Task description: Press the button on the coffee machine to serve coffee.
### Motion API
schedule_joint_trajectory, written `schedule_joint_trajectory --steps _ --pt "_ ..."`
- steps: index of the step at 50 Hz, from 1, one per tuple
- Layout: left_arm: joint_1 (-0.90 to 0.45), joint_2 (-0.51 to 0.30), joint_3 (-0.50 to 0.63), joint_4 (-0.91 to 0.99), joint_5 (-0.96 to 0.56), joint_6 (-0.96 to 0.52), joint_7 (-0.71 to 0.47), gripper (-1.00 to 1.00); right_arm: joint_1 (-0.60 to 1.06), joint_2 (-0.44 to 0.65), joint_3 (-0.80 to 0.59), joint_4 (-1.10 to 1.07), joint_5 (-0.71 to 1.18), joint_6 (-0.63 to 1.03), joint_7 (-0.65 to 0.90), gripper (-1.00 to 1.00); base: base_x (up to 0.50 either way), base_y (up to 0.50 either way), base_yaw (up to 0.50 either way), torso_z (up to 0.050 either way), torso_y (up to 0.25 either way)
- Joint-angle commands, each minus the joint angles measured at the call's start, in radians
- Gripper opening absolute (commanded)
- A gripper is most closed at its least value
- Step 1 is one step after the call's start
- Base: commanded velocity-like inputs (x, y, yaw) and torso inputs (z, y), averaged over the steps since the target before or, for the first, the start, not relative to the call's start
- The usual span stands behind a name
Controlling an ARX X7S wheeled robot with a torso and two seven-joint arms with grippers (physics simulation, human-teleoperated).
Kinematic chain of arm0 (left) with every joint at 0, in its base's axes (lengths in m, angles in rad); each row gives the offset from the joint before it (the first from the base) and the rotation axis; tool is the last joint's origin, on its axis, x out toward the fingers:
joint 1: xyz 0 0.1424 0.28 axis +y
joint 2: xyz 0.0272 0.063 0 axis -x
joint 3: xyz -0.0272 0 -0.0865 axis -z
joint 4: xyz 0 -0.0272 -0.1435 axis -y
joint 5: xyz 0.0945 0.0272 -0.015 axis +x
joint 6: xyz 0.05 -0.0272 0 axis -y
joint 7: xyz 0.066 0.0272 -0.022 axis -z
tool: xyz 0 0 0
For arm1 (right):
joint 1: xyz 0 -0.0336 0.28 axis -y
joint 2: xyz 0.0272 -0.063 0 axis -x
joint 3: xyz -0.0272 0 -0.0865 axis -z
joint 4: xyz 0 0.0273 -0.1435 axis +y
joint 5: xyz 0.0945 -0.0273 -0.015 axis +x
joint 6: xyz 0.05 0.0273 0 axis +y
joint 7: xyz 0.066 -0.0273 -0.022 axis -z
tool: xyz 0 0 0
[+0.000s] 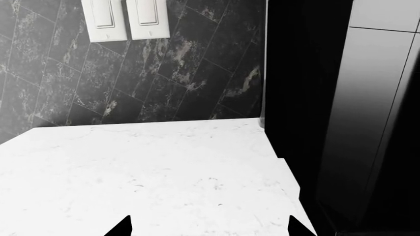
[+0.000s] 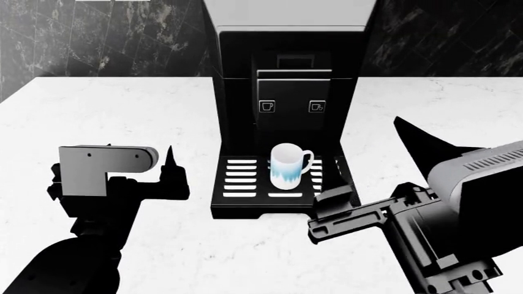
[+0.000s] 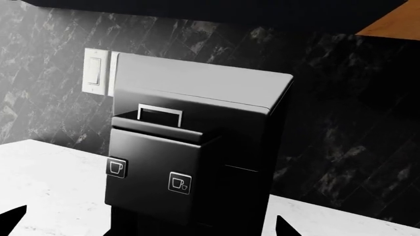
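The coffee machine [image 2: 286,73] stands at the back middle of the white counter, tall and black with a pale grey top. Two small cup-icon buttons [image 2: 266,105] [image 2: 317,106] sit on its front; the right wrist view shows them too [image 3: 117,167] [image 3: 179,183]. A white-and-blue mug [image 2: 288,165] stands on the slotted drip tray [image 2: 241,177]. My right gripper [image 2: 369,162] hovers open in front of the machine's right side, apart from it. My left gripper [image 2: 139,165] is open over bare counter, left of the machine, whose black side [image 1: 295,88] fills its wrist view's edge.
A dark marbled tile wall [image 2: 98,37] backs the white counter [image 2: 106,110]. Two white light switches [image 1: 128,19] are mounted on the wall left of the machine. A wooden cabinet corner [image 3: 394,24] shows above the machine's right.
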Motion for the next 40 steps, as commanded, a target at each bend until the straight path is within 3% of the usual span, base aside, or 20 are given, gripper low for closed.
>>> schedule_joint_trajectory --steps 1,25,26,40 --pt "0.008 0.01 -0.023 -0.007 -0.026 0.021 0.017 1.0 0.135 -0.006 -0.203 0.037 0.038 -0.087 0.03 1.0 0.0 0.0 0.0 0.0 0.0" --pt "0.015 0.007 -0.018 -0.025 -0.035 0.044 0.004 1.0 0.181 -0.086 -0.222 0.162 0.014 -0.074 -0.032 1.0 0.0 0.0 0.0 0.0 0.0" --pt "0.017 0.006 -0.019 -0.025 -0.036 0.044 0.004 1.0 0.187 -0.09 -0.226 0.158 0.002 -0.064 -0.021 -1.0 0.0 0.0 0.0 0.0 0.0" --pt "0.016 0.003 -0.021 -0.028 -0.045 0.047 -0.002 1.0 0.227 -0.124 -0.231 0.192 0.006 -0.05 -0.032 -1.0 0.0 0.0 0.0 0.0 0.0"
